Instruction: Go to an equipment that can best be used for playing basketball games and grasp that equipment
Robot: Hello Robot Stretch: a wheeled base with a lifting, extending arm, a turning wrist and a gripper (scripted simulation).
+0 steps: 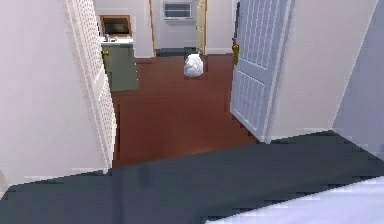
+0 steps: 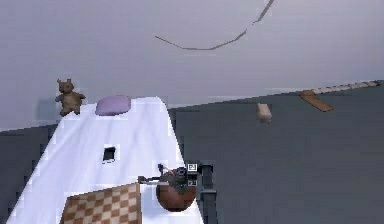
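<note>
Facing door point(image 1: 258, 60) ahead; fingers point(image 2: 150, 180), basketball point(image 2: 176, 197) sideward

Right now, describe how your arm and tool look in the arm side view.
The arm is a dark square bar. At its far end sit two small white squares with black marks. Beside them the tool has a compact dark body and two thin dark fingers.

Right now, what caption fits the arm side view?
Gripper near a brown ball at the edge of a bed, teddy bear beyond.
</note>
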